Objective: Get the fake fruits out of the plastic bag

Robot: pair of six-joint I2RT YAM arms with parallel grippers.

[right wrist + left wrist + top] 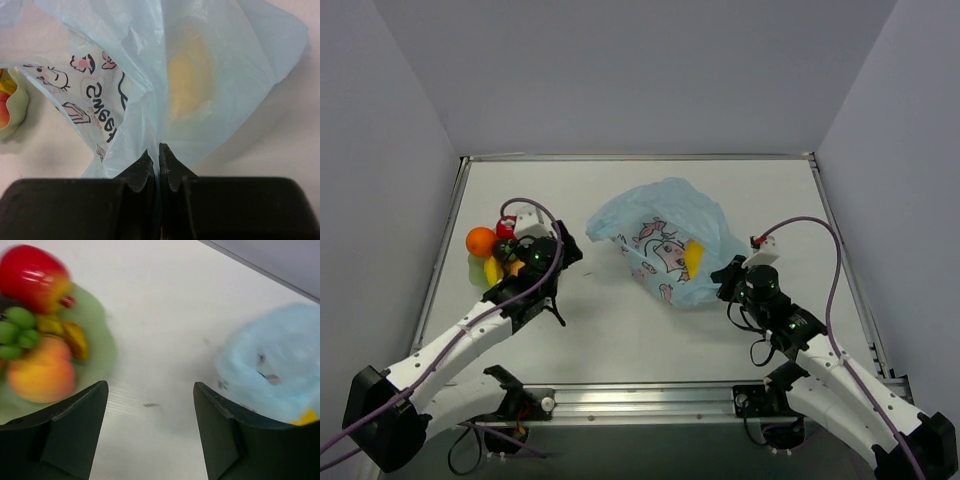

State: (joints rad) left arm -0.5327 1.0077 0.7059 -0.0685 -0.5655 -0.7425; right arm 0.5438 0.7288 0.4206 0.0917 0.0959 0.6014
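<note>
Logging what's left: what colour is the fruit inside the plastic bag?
Yellow; the fruit shows best in the top external view.

Right gripper jaws pressed together, pinching a fold of the light-blue plastic bag. Yellow fruit shows blurred through the film above the pinch, cartoon print to its left. Pale green plate rim at far left edge.

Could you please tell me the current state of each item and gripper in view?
Bag: lying crumpled, one edge pinched.
Yellow fruit: inside the bag.
Plate: holds apple, grapes, peach.
Left gripper: open, empty.
Right gripper: shut on bag.
</note>
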